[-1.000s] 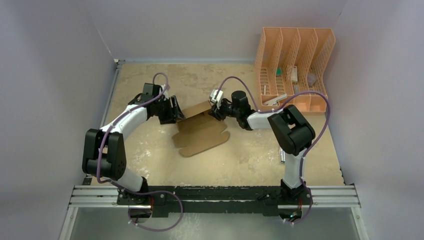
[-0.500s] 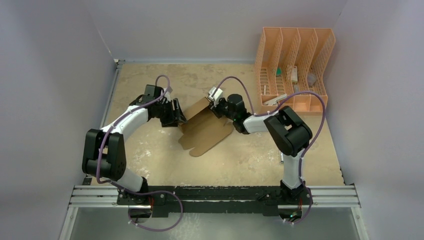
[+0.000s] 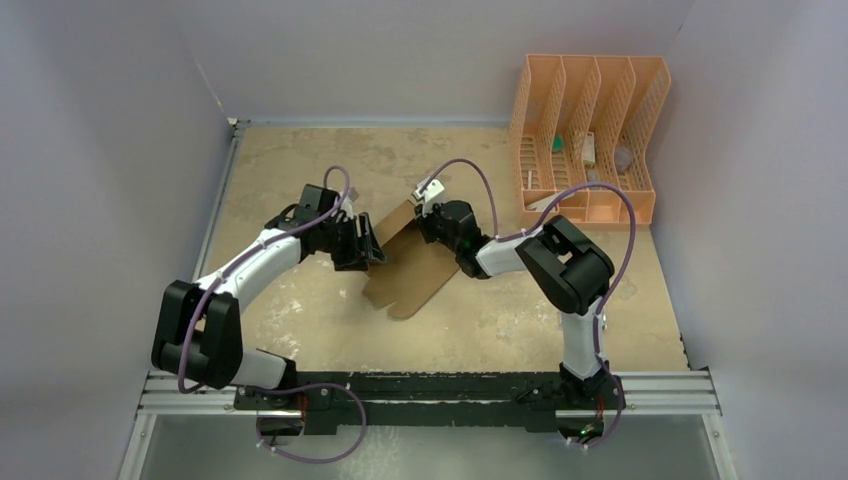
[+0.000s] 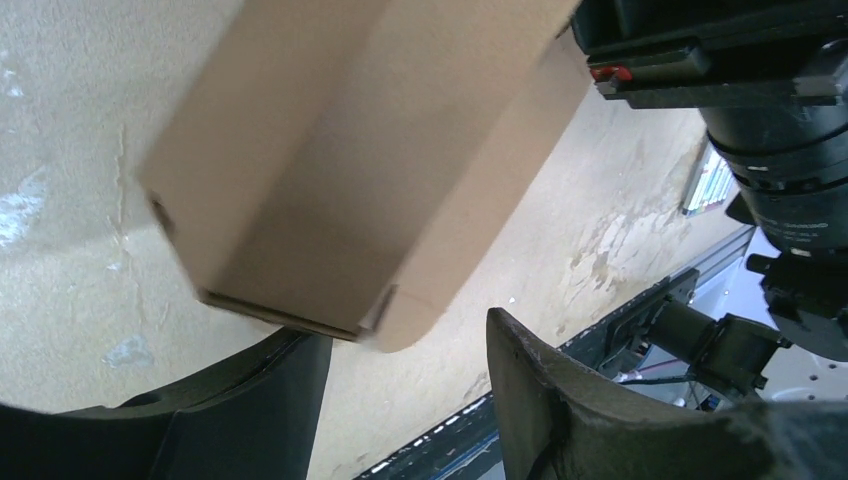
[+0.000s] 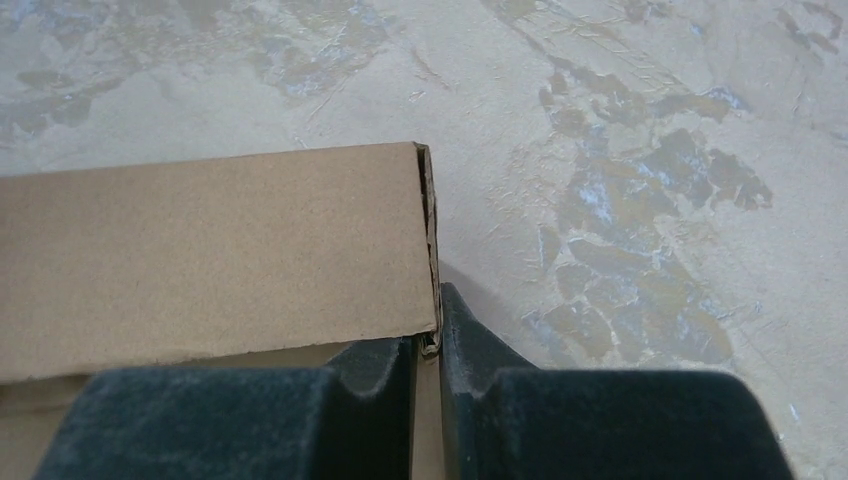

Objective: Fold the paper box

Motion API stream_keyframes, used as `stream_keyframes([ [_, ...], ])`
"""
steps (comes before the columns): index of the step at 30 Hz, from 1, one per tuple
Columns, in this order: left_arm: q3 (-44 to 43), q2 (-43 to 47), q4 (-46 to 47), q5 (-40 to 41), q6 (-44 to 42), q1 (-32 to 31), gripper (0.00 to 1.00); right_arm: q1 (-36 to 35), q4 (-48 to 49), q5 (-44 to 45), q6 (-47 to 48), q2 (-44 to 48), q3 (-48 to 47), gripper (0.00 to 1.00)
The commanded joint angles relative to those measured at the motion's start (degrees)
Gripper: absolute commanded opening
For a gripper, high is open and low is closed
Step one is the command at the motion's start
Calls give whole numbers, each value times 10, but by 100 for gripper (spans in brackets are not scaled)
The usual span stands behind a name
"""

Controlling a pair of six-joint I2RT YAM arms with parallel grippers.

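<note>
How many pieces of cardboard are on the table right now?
1: the paper box, part-folded, lying between the left gripper, which is open, and the right gripper, which pinches its edge. Smaller scraps could be hidden beneath it.

You have an orange plastic mesh file rack [image 3: 657,120] in the far right corner of the mottled beige bench [image 3: 300,320], with its four slots open toward the overhead camera. Small items lie in the slots: something white, a green bit and a pale flat strip near the front, all too small to identify. A small flat pack with fine stripes [image 4: 708,180] lies on the bench's right side, well apart from the rack. A silver metal rail [image 3: 680,392] runs along the near edge. Plain lilac walls [image 3: 100,150] close in the sides and back.
</note>
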State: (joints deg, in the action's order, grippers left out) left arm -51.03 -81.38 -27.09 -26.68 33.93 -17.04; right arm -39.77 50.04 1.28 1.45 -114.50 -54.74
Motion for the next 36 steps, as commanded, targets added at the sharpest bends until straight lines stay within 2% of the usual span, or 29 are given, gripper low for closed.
stream_keyframes([
  [1, 6, 34, 36, -30, 34, -10, 57, -22, -37, 41, -45, -3, -19, 0],
  [5, -8, 36, 31, -29, 27, -14, 57, -30, -62, 38, -27, -9, -35, 0],
  [10, -172, 10, -119, 52, -91, 21, 63, -31, -62, -9, 20, -8, -22, 0],
  [13, -263, -21, -152, 102, -128, 55, 67, -31, -71, -33, 39, -7, -20, 0],
  [16, -312, -65, -142, 115, -128, 57, 68, -30, -91, -48, 48, -6, -23, 0],
  [22, -283, -130, -61, 55, -85, 57, 67, -31, -137, -47, 49, -1, -42, 0],
  [24, -283, -137, -63, 51, -86, 56, 67, -31, -164, -34, 45, 8, -51, 5],
  [26, -282, -130, -72, 66, -98, 57, 67, -31, -190, -25, 42, 23, -60, 14],
  [29, -282, -110, -95, 118, -114, 56, 67, -31, -222, -15, 38, 54, -65, 28],
  [33, -282, -82, -128, 201, -136, 39, 68, -30, -273, -15, 21, 103, -62, 40],
  [36, -287, -69, -153, 271, -163, -7, 69, -29, -301, 4, -5, 148, -45, 45],
])
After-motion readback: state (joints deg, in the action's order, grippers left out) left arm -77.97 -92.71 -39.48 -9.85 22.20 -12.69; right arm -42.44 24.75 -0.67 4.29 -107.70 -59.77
